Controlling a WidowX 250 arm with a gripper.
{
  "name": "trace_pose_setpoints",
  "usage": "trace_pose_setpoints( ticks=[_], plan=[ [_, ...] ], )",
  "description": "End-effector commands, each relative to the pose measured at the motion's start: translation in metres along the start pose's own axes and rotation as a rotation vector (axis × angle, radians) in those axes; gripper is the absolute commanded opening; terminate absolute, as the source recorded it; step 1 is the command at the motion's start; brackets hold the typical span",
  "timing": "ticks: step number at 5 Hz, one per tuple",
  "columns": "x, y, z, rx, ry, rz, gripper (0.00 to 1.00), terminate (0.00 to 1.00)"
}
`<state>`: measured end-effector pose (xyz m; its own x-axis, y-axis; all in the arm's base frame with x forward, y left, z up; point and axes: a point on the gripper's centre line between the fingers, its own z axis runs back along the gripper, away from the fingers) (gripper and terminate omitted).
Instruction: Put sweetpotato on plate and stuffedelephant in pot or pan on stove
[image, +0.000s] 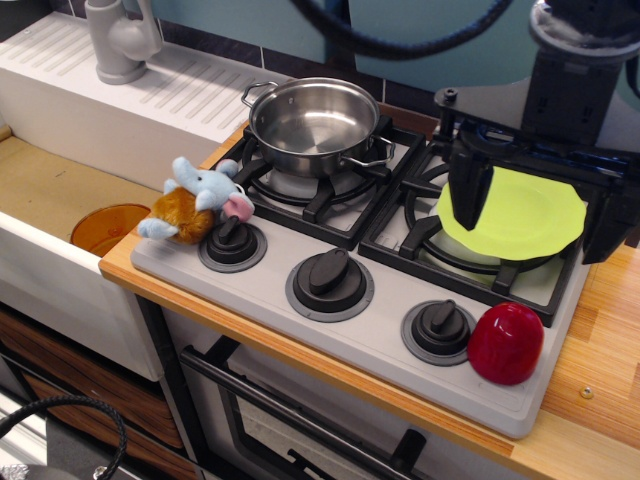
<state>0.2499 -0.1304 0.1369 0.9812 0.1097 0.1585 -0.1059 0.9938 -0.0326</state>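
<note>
- Sweetpotato sits at the lower right of the frame, on the front corner of the stove, just beside the rightmost knob; nothing holds it.
- We see the gripper at the right of the frame, spread wide and holding nothing, one finger on each side of the plate, which lies on the right burner grate.
- We judge the sweetpotato light, stiff and slick: glossy plastic, rounded, so fingers should close across its widest part, low on the dome, or it may squirt out.
- Left of centre, the pot stands on the rear left burner, with nothing visible inside.
- At the left edge of the stove lies the stuffedelephant, touching the leftmost knob; we judge it soft and light, best pinched at the fuzzy body.
- Further left, an orange dish sits in the sink.
- Our count: one sweetpotato, one stuffedelephant, one plate, one pot, three knobs, one orange dish.
- The bench shows at the lower right.
</note>
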Motion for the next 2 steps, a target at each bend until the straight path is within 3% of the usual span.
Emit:
trace_pose_setpoints(
  ticks=[1,2],
  plan=[
    [0.0,0.0,0.0,0.0,0.0,0.0,1.0,0.0],
    [0.001,-0.003,-0.01,-0.017,-0.013,0.009,1.0,0.0]
  ],
)
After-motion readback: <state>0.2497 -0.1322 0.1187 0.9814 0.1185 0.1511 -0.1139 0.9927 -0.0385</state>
